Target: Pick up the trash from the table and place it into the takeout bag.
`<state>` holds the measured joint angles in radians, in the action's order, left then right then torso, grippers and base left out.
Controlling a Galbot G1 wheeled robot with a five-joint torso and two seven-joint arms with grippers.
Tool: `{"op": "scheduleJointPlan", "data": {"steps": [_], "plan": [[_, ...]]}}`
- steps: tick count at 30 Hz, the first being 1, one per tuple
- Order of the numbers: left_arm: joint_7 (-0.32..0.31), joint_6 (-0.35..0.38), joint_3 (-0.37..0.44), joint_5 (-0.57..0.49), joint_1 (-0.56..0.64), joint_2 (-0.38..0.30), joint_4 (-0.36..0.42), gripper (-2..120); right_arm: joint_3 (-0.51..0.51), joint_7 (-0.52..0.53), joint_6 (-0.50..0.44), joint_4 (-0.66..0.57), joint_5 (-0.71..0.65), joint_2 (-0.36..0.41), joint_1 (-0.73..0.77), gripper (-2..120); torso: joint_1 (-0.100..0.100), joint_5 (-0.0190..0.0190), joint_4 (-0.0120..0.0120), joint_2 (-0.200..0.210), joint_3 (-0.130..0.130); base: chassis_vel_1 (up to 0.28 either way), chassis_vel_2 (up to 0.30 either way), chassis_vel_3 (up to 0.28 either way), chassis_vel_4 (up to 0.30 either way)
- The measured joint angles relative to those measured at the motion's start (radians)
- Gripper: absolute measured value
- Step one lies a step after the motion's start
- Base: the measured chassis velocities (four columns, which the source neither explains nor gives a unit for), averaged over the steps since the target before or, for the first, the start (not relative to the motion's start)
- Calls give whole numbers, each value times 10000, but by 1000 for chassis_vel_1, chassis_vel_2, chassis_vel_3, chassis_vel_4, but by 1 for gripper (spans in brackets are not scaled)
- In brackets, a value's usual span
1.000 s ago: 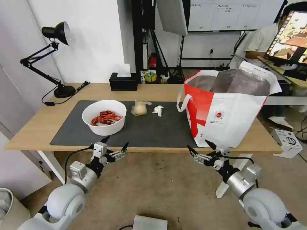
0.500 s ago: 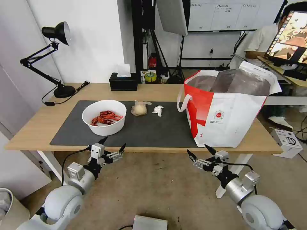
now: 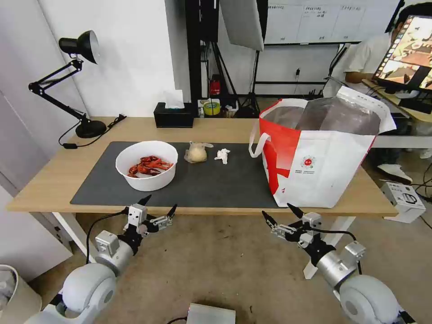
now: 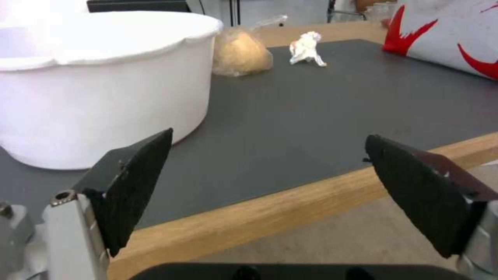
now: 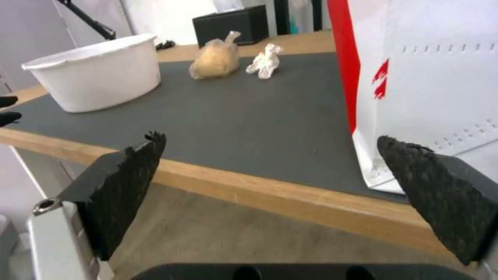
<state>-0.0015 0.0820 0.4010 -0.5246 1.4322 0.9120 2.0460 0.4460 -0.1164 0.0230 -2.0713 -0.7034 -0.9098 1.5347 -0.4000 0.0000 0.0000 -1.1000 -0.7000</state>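
Left gripper [image 3: 159, 205]: held just above table height at the near edge, in front of the bowl, fingers spread apart and gripping nothing. Its dark pads [image 4: 136, 182] are framing the mat's near edge in the left wrist view.

Right gripper [image 3: 279, 214]: held just above table height at the near edge in front of the bag, fingers likewise standing apart and empty.

Table [image 3: 54, 175]: light wood, carrying a dark grey mat [image 3: 216, 180] across its middle.

Bowl [image 3: 146, 164]: white, round, sitting on the mat's left part and holding red crayfish shells [image 3: 150, 165].

Knotted bag [image 3: 196, 152]: clear, holding a beige lump, lying on the mat just right of the bowl, apart from it.

Tissue [image 3: 222, 155]: white, crumpled, lying near the knotted bag on its right, not touching it.

Takeout bag [image 3: 321, 153]: white and red with foil lining, standing upright and open at the table's right end, partly overlapping the mat; a white loop handle [image 3: 256, 141] is hanging on its left side.

Tissue box [image 3: 173, 115]: black, sitting at the table's far edge behind the mat.

Desk lamp [image 3: 67, 76]: black, standing at the far left corner.
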Motion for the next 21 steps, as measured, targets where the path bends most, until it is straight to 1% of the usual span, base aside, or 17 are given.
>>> {"op": "scheduleJointPlan", "data": {"steps": [13,16,17,19,20,21], "plan": [[16,22,36,188,109,25,-39,100,-340,-77,178,-137,-104,21,-379,100,0,0,-1,0,0,0,0,0,0],[16,-8,109,222,206,-4,-51,100,-762,-59,320,-161,-257,115,-901,100,1,0,0,0,0,0,0,0,0],[16,-8,109,222,206,-4,-51,100,-762,-59,320,-161,-257,115,-901,100,1,0,0,0,0,0,0,0,0],[16,-20,192,223,243,-3,-42,100,-1231,50,542,-126,-505,188,-1465,100,0,0,0,0,0,0,0,0,0],[16,-20,192,223,243,-3,-42,100,-1231,50,542,-126,-505,188,-1465,100,0,0,0,0,0,0,0,0,0],[17,-21,215,221,250,14,-17,100,-1461,112,646,-77,-599,221,-1748,100,0,0,1,0,0,0,0,0,0]]}}
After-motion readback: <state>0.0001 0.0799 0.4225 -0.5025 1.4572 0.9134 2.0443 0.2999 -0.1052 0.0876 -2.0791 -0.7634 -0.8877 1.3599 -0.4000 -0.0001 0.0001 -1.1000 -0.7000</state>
